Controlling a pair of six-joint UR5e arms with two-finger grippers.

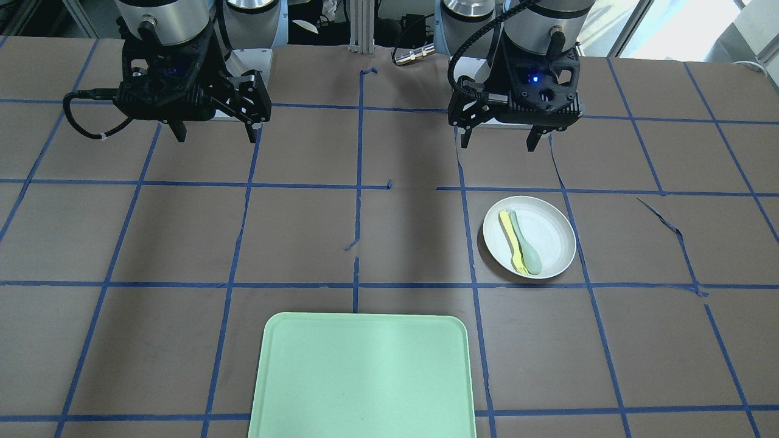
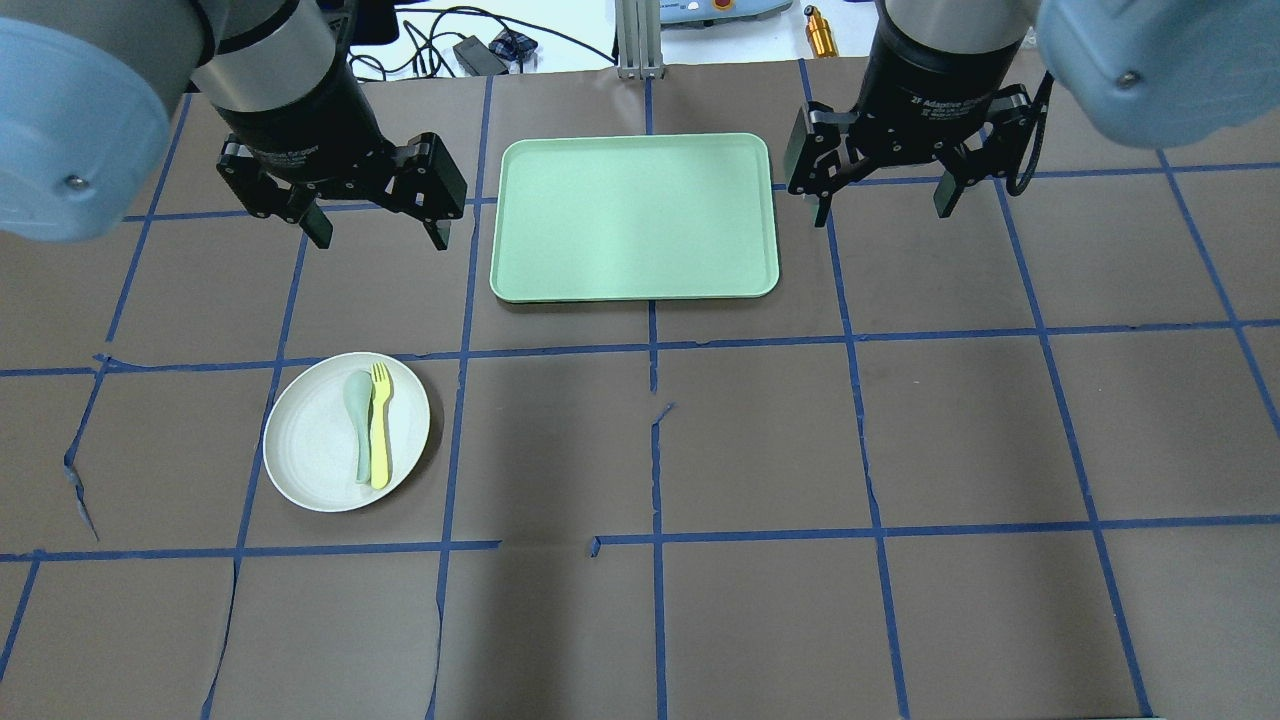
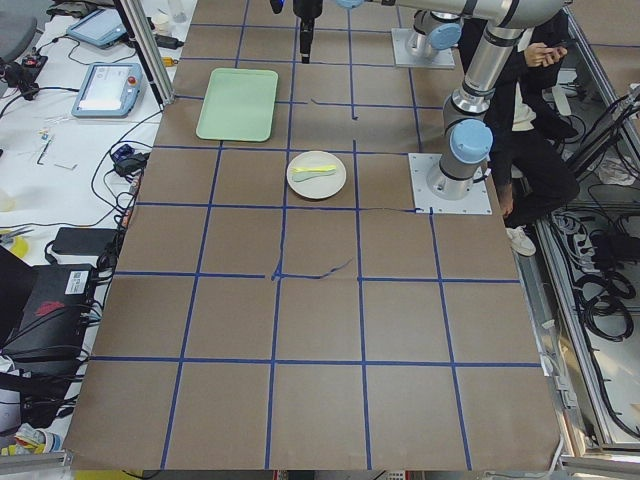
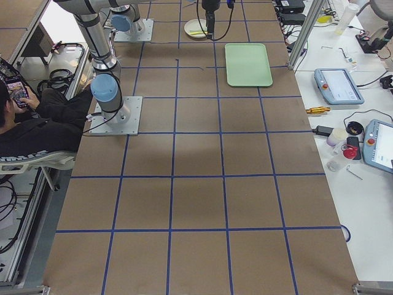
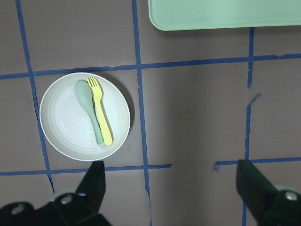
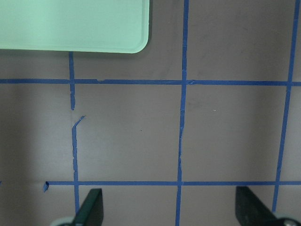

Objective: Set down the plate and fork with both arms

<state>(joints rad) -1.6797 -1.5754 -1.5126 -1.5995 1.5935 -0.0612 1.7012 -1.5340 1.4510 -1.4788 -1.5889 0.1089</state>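
The off-white plate [image 1: 552, 234] lies on the table on my left side, also in the overhead view [image 2: 310, 450] and the left wrist view [image 5: 66, 127]. The yellow fork [image 1: 511, 241] [image 2: 380, 425] [image 5: 101, 113] lies on the plate beside a pale grey-green spoon [image 1: 527, 246] [image 2: 358, 420]. My left gripper [image 1: 498, 140] [image 2: 380, 240] [image 5: 171, 188] hangs open and empty above the table, off the tray's left end. My right gripper [image 1: 216, 137] [image 2: 884, 212] [image 6: 171, 207] hangs open and empty off the tray's right end.
A mint-green rectangular tray [image 1: 362, 377] [image 2: 635, 215] with nothing on it lies at the far middle of the table, between the two grippers. Blue tape lines grid the brown table cover. A seated person [image 3: 530, 120] is behind the robot bases.
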